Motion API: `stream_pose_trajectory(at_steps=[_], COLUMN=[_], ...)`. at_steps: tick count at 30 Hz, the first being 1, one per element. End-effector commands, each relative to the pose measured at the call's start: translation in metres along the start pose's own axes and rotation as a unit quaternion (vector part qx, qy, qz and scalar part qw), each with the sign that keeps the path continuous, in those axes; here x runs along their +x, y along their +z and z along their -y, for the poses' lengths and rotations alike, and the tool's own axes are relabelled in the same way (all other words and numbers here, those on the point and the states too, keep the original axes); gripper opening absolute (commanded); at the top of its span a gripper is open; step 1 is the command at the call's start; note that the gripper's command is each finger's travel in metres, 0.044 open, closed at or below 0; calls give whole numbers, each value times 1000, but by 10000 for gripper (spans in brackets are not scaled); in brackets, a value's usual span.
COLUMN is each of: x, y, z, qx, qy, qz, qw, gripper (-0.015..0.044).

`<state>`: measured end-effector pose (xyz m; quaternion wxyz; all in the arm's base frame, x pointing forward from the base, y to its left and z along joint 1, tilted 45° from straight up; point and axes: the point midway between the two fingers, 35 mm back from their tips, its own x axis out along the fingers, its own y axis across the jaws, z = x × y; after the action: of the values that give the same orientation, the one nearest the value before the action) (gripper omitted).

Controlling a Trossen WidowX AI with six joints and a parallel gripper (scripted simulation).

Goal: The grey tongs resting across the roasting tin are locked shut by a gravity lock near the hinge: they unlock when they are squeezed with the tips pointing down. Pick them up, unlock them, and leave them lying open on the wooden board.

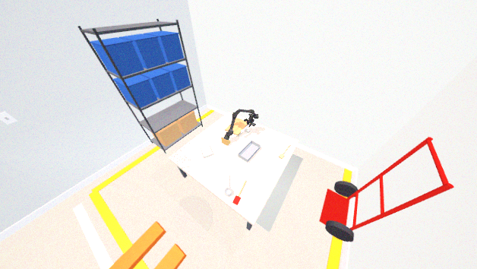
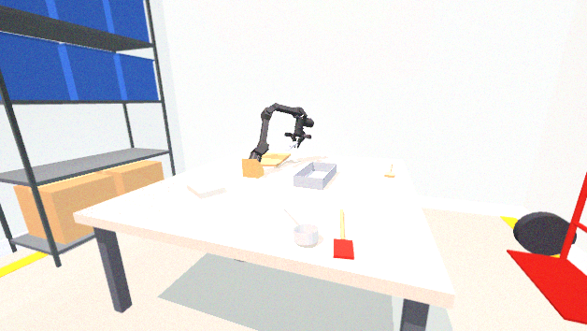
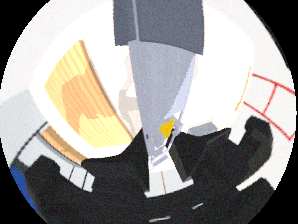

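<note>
The gripper [image 2: 296, 139] is clamped on the grey tongs [image 3: 154, 90], held in the air beside the wooden board [image 2: 275, 160], well apart from the roasting tin [image 2: 315, 175] on the table [image 2: 243, 210]

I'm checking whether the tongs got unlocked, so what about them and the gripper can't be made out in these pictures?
- Tongs, top and exterior views: too small and pale to see their angle or spread.
- Tong tips, wrist view: cut off by the frame's upper edge.
- Lock near the hinge: only a yellow patch shows, partly hidden by the gripper.
- Height above the table: not readable.
</note>
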<state>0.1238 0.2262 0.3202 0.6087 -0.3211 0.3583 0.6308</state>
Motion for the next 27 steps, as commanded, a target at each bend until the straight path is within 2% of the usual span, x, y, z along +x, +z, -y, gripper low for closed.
stream_pose_trajectory(at_steps=[1,27], x=[0,7], y=[2,10], z=[-11,-85], qx=[-13,-118], qy=[-5,-24], qz=[-6,-45], qw=[1000,992], gripper=[-150,-150])
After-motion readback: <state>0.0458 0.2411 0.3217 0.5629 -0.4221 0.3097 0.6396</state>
